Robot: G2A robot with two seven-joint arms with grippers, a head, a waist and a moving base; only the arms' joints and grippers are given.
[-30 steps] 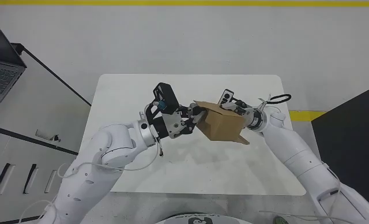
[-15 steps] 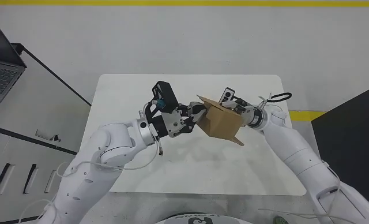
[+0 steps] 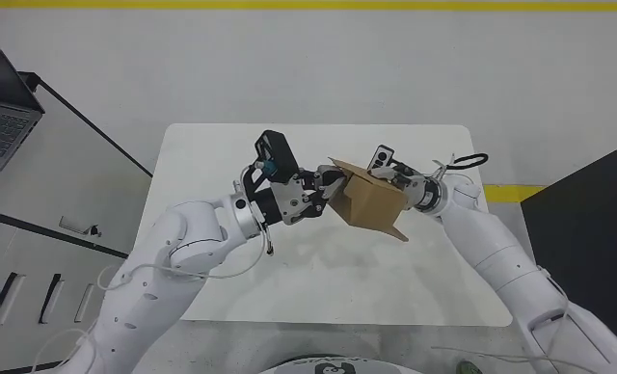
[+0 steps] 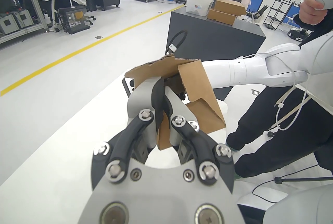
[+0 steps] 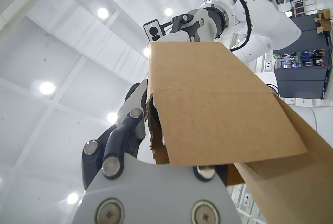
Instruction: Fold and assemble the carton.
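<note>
A brown cardboard carton (image 3: 371, 202) hangs in the air over the middle of the white table (image 3: 318, 287), held between both arms. My left gripper (image 3: 328, 188) is shut on a flap at the carton's left end; the left wrist view shows its black fingers (image 4: 159, 101) pinching that cardboard flap (image 4: 163, 131), with the carton (image 4: 200, 95) beyond. On the carton's right end my right gripper (image 3: 403, 178) is clamped; in the right wrist view the carton (image 5: 208, 115) covers most of its fingers (image 5: 135, 102), and one flap hangs loose below.
A dark cabinet (image 3: 569, 239) stands off the table's right edge and a grey desk (image 3: 58, 191) with a laptop off its left. The front and back of the tabletop are bare. A person stands close to the table's near side in the left wrist view.
The carton has tilted a little between the two grippers. Both grips have stayed as they were.
</note>
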